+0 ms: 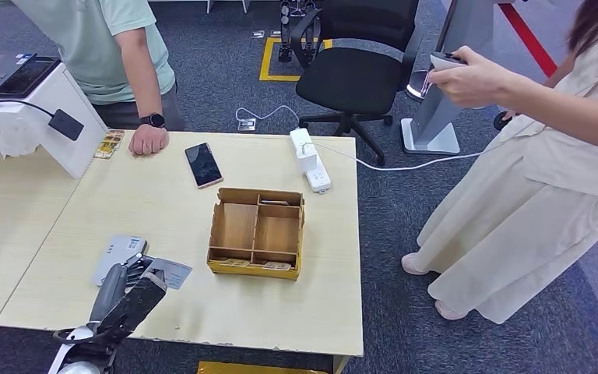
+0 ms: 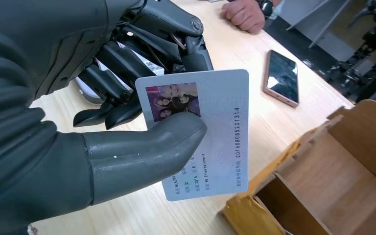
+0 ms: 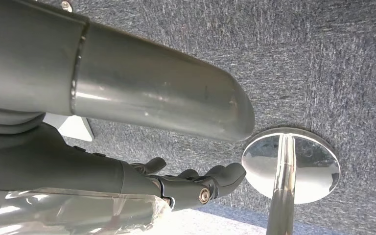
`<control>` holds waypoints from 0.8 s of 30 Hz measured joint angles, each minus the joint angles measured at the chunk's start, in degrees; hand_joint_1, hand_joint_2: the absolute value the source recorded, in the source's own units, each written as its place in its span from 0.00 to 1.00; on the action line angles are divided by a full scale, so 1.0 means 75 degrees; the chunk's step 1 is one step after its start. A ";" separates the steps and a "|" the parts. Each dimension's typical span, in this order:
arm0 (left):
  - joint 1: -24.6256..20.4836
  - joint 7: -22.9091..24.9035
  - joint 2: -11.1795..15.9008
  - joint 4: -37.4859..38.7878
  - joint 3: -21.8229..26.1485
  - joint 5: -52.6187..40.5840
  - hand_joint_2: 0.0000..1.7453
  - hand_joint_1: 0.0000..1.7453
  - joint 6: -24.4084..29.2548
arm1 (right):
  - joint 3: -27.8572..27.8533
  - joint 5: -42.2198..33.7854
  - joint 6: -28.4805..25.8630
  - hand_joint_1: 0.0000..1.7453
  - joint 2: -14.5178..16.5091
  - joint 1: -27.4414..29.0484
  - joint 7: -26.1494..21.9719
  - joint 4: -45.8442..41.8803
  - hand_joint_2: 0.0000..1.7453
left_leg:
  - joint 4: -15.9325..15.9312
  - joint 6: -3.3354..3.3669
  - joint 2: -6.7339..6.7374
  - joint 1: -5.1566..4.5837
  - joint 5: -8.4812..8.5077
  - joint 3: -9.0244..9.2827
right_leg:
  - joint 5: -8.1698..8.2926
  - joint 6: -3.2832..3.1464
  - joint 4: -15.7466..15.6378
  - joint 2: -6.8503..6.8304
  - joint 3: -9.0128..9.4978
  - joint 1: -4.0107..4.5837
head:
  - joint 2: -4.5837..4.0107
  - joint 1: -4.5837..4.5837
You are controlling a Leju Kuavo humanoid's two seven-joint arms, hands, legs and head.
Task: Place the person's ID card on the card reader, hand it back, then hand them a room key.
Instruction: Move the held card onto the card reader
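The ID card (image 2: pixel 210 132), a pale blue-white card with a small photo at one corner and lines of printed text and a long number along its face, is being pinched in the left hand (image 1: pixel 136 280), the thumb (image 2: pixel 147 147) pressing on its printed face. It is sitting tilted just above the near left part of the table, right beside the card reader (image 1: pixel 117 257), a flat grey slab lying on the tabletop under the fingers.
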 joint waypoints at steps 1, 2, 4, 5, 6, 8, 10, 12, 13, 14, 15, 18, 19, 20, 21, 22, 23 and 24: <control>-0.0028 -0.0016 0.0016 0.0001 -0.0058 -0.0012 1.00 1.00 -0.0019 | 0.0000 0.0019 0.0000 0.00 -0.0001 -0.0002 -0.0001 0.0001 0.00 | 0.0000 0.0000 0.0000 0.0000 0.0000 0.0000 | 0.0000 0.0000 0.0000 0.0000 0.0000 0.0000 | 0.0001 0.0000; -0.0067 0.0000 0.0029 0.0001 -0.0119 -0.0031 1.00 1.00 -0.0029 | 0.0000 0.0040 0.0000 0.00 -0.0002 -0.0004 -0.0001 0.0001 0.00 | 0.0000 0.0000 0.0000 0.0000 0.0000 -0.0001 | 0.0000 0.0000 0.0000 0.0000 0.0000 0.0000 | 0.0001 0.0000; -0.0163 0.0113 0.0045 0.0009 -0.0211 -0.0053 1.00 1.00 -0.0002 | 0.0000 0.0087 -0.0001 0.00 -0.0004 -0.0008 0.0002 0.0003 0.00 | 0.0000 0.0000 0.0000 0.0000 0.0000 -0.0001 | 0.0000 0.0000 0.0000 0.0000 0.0000 0.0000 | 0.0001 0.0000; -0.0222 0.0184 0.0047 0.0028 -0.0234 -0.0034 1.00 1.00 0.0025 | 0.0001 0.0110 -0.0003 0.00 -0.0005 -0.0008 0.0004 0.0004 0.00 | 0.0000 0.0000 0.0000 0.0000 0.0000 -0.0001 | 0.0000 0.0000 0.0000 0.0000 0.0000 0.0000 | 0.0001 0.0000; -0.0289 0.0241 0.0047 0.0068 -0.0244 0.0006 1.00 1.00 0.0057 | 0.0001 0.0135 -0.0005 0.00 -0.0006 -0.0009 0.0007 0.0007 0.00 | 0.0000 0.0001 0.0000 0.0000 0.0001 -0.0001 | 0.0001 0.0001 0.0000 0.0000 0.0000 0.0000 | 0.0000 0.0000; -0.0455 0.0296 0.0044 0.0206 -0.0245 0.0110 1.00 1.00 0.0128 | 0.0004 0.0191 -0.0011 0.00 -0.0008 -0.0015 0.0008 0.0020 0.00 | 0.0000 0.0002 -0.0001 0.0000 0.0003 -0.0001 | 0.0003 0.0004 0.0000 0.0000 0.0001 0.0000 | 0.0000 0.0000; -0.0652 0.0319 0.0034 0.0403 -0.0243 0.0202 1.00 1.00 0.0197 | 0.0012 0.0240 -0.0017 0.00 -0.0009 -0.0031 0.0008 0.0037 0.00 | 0.0000 0.0003 -0.0001 0.0000 0.0005 -0.0001 | 0.0006 0.0004 0.0000 0.0000 0.0001 0.0000 | 0.0001 0.0001; -0.0838 0.0364 0.0026 0.0605 -0.0241 0.0256 1.00 1.00 0.0239 | 0.0021 0.0268 -0.0020 0.00 -0.0010 -0.0052 0.0008 0.0055 0.00 | 0.0000 0.0002 -0.0001 0.0000 0.0006 0.0000 | 0.0010 0.0003 0.0000 0.0000 0.0002 0.0000 | 0.0000 0.0001; -0.0916 0.0387 0.0024 0.0695 -0.0241 0.0273 1.00 1.00 0.0254 | 0.0024 0.0277 -0.0021 0.00 -0.0012 -0.0060 0.0008 0.0065 0.00 | 0.0000 0.0001 0.0000 0.0000 0.0006 0.0000 | 0.0011 0.0003 0.0000 0.0000 0.0002 0.0000 | 0.0000 0.0001; -0.0988 0.0407 0.0022 0.0786 -0.0239 0.0294 1.00 1.00 0.0276 | 0.0026 0.0285 -0.0022 0.00 -0.0015 -0.0066 0.0009 0.0077 0.00 | 0.0000 0.0001 0.0000 0.0000 0.0006 0.0000 | 0.0011 0.0003 0.0000 0.0000 0.0002 0.0000 | 0.0001 0.0001; -0.1060 0.0426 0.0018 0.0881 -0.0235 0.0324 1.00 1.00 0.0313 | 0.0030 0.0294 -0.0023 0.00 -0.0020 -0.0072 0.0010 0.0090 0.00 | 0.0000 0.0001 0.0000 0.0000 0.0006 -0.0001 | 0.0011 0.0003 0.0000 0.0000 0.0002 0.0000 | 0.0001 0.0002; -0.1297 0.0501 -0.0009 0.1177 -0.0181 0.0447 1.00 1.00 0.0439 | 0.0056 0.0339 -0.0039 0.00 -0.0040 -0.0087 0.0016 0.0132 0.00 | 0.0000 0.0001 0.0000 0.0000 0.0006 -0.0002 | 0.0011 0.0004 0.0000 0.0000 0.0001 0.0000 | 0.0000 0.0001; -0.1381 0.0523 -0.0018 0.1278 -0.0152 0.0476 1.00 1.00 0.0470 | 0.0068 0.0353 -0.0044 0.00 -0.0045 -0.0091 0.0017 0.0145 0.00 | 0.0000 0.0001 0.0000 0.0000 0.0006 -0.0002 | 0.0011 0.0004 0.0000 0.0000 0.0001 0.0000 | 0.0000 0.0000; -0.1466 0.0538 -0.0025 0.1382 -0.0124 0.0493 1.00 1.00 0.0496 | 0.0082 0.0363 -0.0047 0.00 -0.0050 -0.0094 0.0017 0.0156 0.00 | 0.0000 0.0001 0.0000 0.0000 0.0006 -0.0002 | 0.0011 0.0004 0.0000 0.0000 0.0001 0.0000 | -0.0001 0.0000; -0.1545 0.0544 -0.0032 0.1491 -0.0097 0.0500 1.00 1.00 0.0516 | 0.0095 0.0367 -0.0047 0.00 -0.0052 -0.0096 0.0017 0.0166 0.00 | 0.0000 0.0001 0.0000 0.0000 0.0006 -0.0002 | 0.0011 0.0004 0.0000 0.0000 0.0001 0.0000 | -0.0001 0.0000; -0.1620 0.0547 -0.0039 0.1599 -0.0074 0.0503 1.00 1.00 0.0533 | 0.0110 0.0369 -0.0047 0.00 -0.0054 -0.0098 0.0017 0.0176 0.00 | 0.0000 0.0001 0.0000 0.0000 0.0006 -0.0002 | 0.0011 0.0004 0.0000 0.0000 0.0001 0.0000 | -0.0001 0.0001; -0.1688 0.0549 -0.0045 0.1705 -0.0058 0.0498 1.00 1.00 0.0555 | 0.0125 0.0369 -0.0047 0.00 -0.0055 -0.0100 0.0017 0.0185 0.00 | 0.0000 0.0001 0.0000 0.0000 0.0006 -0.0002 | 0.0011 0.0004 0.0000 0.0000 0.0000 0.0000 | -0.0001 0.0001; -0.1751 0.0548 -0.0051 0.1804 -0.0048 0.0484 1.00 1.00 0.0585 | 0.0138 0.0368 -0.0048 0.00 -0.0056 -0.0103 0.0017 0.0196 0.00 | 0.0001 0.0001 0.0000 0.0000 0.0006 -0.0002 | 0.0011 0.0004 0.0000 0.0000 0.0000 0.0000 | -0.0001 0.0001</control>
